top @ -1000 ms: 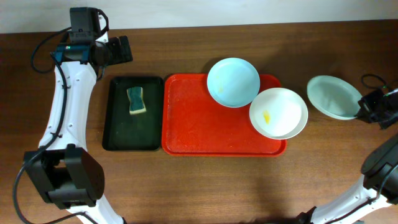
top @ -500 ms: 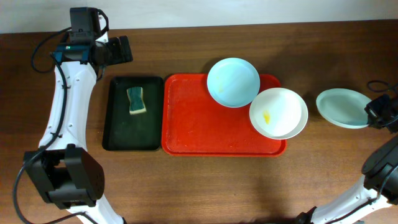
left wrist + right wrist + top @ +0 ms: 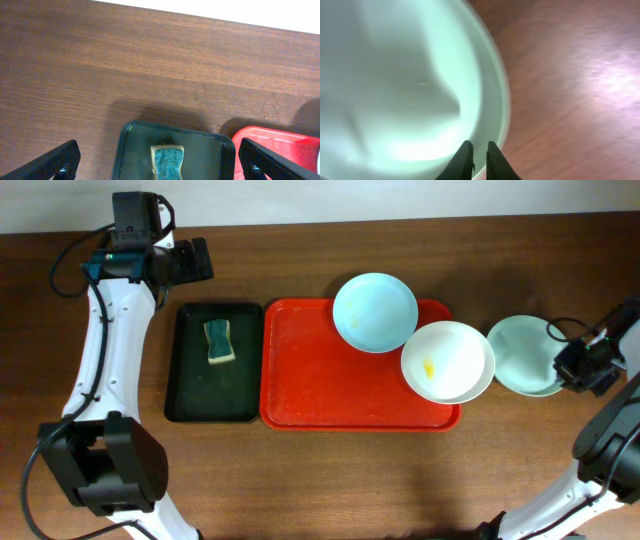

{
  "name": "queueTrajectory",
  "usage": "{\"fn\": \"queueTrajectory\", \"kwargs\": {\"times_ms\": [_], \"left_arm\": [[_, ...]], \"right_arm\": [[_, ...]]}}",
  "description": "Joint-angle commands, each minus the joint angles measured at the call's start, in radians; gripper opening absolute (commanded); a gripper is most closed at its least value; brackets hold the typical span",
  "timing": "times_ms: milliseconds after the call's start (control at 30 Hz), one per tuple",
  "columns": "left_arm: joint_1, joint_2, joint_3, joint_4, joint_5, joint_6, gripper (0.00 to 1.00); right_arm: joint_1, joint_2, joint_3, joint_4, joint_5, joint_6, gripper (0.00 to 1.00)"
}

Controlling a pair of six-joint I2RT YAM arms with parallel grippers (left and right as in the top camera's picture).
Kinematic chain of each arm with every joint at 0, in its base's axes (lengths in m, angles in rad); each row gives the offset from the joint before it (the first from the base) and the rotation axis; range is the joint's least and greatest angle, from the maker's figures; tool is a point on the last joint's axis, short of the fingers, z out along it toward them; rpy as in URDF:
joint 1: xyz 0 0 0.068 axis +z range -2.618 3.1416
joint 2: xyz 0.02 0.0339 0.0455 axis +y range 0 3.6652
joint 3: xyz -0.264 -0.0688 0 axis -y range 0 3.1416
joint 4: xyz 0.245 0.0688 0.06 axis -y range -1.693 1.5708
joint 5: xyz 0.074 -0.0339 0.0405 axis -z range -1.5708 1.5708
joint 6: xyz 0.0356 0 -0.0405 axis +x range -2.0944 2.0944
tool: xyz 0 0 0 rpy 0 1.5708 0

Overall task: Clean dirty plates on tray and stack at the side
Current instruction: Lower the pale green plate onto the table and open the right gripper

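Observation:
The red tray [image 3: 320, 380] lies mid-table. On its back edge sits a pale blue plate [image 3: 375, 310]. A white plate [image 3: 448, 360] with a yellow smear overhangs the tray's right rim. Just right of it, on the wood, lies a mint plate [image 3: 520, 352]. My right gripper [image 3: 572, 368] is at that plate's right rim. In the right wrist view its fingertips [image 3: 479, 145] stand a narrow slit apart on the mint plate [image 3: 410, 85]. My left gripper [image 3: 195, 260] hangs wide open at the back left, with nothing in it [image 3: 160, 162].
A black tray [image 3: 190, 395] left of the red one holds a green-and-yellow sponge [image 3: 219, 342], seen in the left wrist view as well [image 3: 168, 161]. Bare wood runs along the table's front. The right arm's cable lies by the mint plate.
The right gripper drew the mint plate right toward the table edge, then brought it back left to beside the white plate. The left arm has not moved.

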Motion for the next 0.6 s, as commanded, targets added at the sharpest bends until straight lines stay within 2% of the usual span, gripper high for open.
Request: {"fn": "queueTrajectory", "kwargs": {"times_ms": [0,33,100,167,300,333,400,533,567], "left_arm": [[0.0,-0.006,0.005,-0.001,0.009,0.006,0.99],[0.0,-0.006,0.005,-0.001,0.009,0.006,0.99],[0.0,-0.006,0.005,-0.001,0.009,0.005,0.99],[0.0,-0.006,0.005,-0.001,0.009,0.006,0.99],[0.0,-0.006,0.005,-0.001,0.009,0.006,0.99],[0.0,-0.006,0.005,-0.001,0.009,0.005,0.99],[0.0,-0.006,0.005,-0.001,0.009,0.006,0.99],[0.0,-0.006,0.005,-0.001,0.009,0.005,0.99],[0.0,-0.006,0.005,-0.001,0.009,0.006,0.99]], "right_arm": [[0.022,-0.03,-0.004,0.003,-0.027,-0.03,0.14],[0.023,-0.03,-0.004,0.003,-0.027,-0.03,0.16],[0.023,-0.03,0.0,-0.005,-0.03,-0.037,0.27],[0.025,-0.03,0.026,-0.03,-0.091,-0.108,0.35],[0.03,-0.03,0.058,-0.053,-0.249,-0.219,0.49],[0.032,-0.03,0.058,-0.053,-0.247,-0.23,0.49],[0.032,-0.03,0.058,-0.05,-0.211,-0.231,0.5],[0.031,-0.03,0.058,-0.048,-0.01,-0.231,0.64],[0.031,-0.03,0.058,-0.048,0.041,-0.23,0.64]]}}
